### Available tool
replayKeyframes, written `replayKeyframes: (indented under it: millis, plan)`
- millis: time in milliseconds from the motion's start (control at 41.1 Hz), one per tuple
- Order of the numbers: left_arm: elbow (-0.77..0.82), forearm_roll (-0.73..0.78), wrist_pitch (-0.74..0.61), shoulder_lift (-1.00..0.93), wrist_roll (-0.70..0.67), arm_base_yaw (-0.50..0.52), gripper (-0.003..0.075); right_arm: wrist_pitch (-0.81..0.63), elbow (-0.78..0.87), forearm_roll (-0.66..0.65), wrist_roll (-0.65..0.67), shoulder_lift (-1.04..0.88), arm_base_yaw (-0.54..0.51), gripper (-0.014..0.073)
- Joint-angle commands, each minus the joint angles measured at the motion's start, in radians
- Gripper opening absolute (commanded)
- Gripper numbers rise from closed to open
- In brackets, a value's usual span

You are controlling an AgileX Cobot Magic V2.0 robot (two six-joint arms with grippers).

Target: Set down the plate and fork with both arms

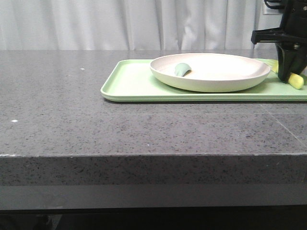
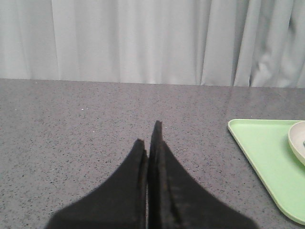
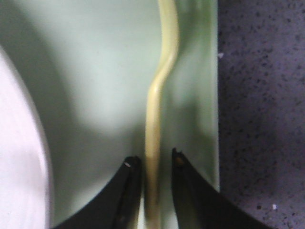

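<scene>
You see the right matte-black end effector (image 1: 291, 61) with a boxy, bracketed body; both it (image 3: 153, 164) and the left end effector (image 2: 149, 138) show smooth, dark, tapering fingers.

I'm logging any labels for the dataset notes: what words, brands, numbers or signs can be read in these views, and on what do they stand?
None: no text, brand, number or sign is readable in any view.
The plate, the fork, the light-green tray, the grey countertop and the curtain are all unmarked.
Both the left end effector and the right end effector are plain black.
</scene>
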Motion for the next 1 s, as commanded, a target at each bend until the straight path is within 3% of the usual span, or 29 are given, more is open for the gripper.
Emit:
replayKeyframes:
  millis: [0, 462, 584, 754, 973]
  plan:
    - [-0.027, 0.002, -0.086, 0.0, -0.009, 0.0, -0.0018, -0.016, -0.033, -0.018, -0.009, -0.059, -0.006, 0.0333]
    - [-0.027, 0.002, -0.086, 0.0, -0.009, 0.0, -0.0018, -0.019, -0.05, -0.018, -0.01, -0.241, -0.006, 0.0326]
    - [-0.027, 0.002, -0.086, 0.0, -0.009, 0.0, -0.0018, -0.034, -0.05, -0.018, -0.013, -0.292, -0.006, 0.02]
    - [-0.027, 0.002, -0.086, 0.0, -0.009, 0.0, -0.0018, -0.023, -0.048, -0.018, -0.013, -0.345, 0.0, -0.0125]
    - [-0.027, 0.002, -0.086, 0.0, -0.009, 0.0, -0.0018, -0.065, 0.052, -0.018, -0.028, -0.467, 0.002, -0.0111]
